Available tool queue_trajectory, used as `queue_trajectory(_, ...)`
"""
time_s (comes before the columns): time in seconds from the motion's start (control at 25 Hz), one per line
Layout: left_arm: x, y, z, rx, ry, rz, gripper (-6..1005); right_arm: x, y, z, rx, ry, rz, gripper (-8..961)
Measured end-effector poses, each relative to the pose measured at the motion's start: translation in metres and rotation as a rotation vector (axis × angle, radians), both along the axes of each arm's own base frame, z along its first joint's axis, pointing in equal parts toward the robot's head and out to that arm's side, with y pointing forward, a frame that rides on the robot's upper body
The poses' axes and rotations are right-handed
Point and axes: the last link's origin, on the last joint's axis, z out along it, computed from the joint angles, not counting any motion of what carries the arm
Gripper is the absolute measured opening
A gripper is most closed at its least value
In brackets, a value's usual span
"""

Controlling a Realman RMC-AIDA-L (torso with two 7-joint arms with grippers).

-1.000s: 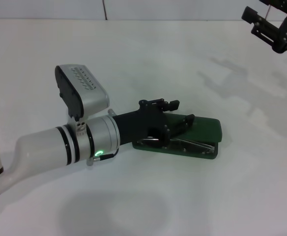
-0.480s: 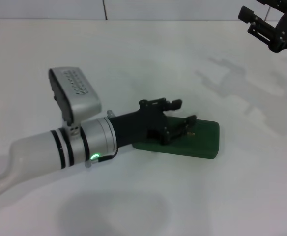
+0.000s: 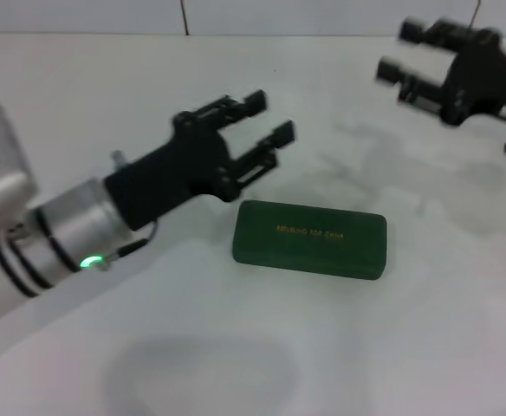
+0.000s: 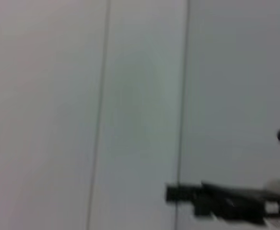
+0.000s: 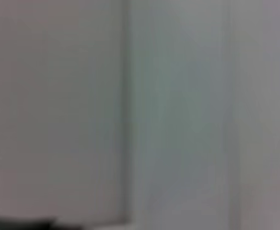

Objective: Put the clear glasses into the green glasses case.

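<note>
The dark green oblong glasses case (image 3: 310,239) lies shut on the white bench (image 3: 236,347). The left gripper (image 3: 251,132) hangs above it, fingers apart, holding nothing. The right gripper (image 3: 400,52) is far off, fingers apart, empty. The job looks done; next, move the arms away.

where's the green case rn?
Head view: the green glasses case lies closed on the white table, centre-right, just below and right of the raised, open left end effector; nothing touches it.
</note>
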Motion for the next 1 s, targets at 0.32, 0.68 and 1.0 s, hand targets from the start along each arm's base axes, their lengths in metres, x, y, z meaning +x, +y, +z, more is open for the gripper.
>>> queue_trajectory(0.32,-0.023,-0.015,0.026,0.043,-0.025,-0.032,531,-0.015,-0.01,-0.009,-0.252,-0.123,0.129,565)
queue_trajectory(0.68,-0.033,-0.021,0.036,0.061,0.01,-0.062,538,-0.023,-0.016,-0.023,-0.349,-0.199,0.194,566)
queue_trajectory(1.0,-0.036,-0.022,0.043,0.063,0.013,-0.072,594,-0.03,-0.022,-0.029,-0.344,-0.187,0.247,644)
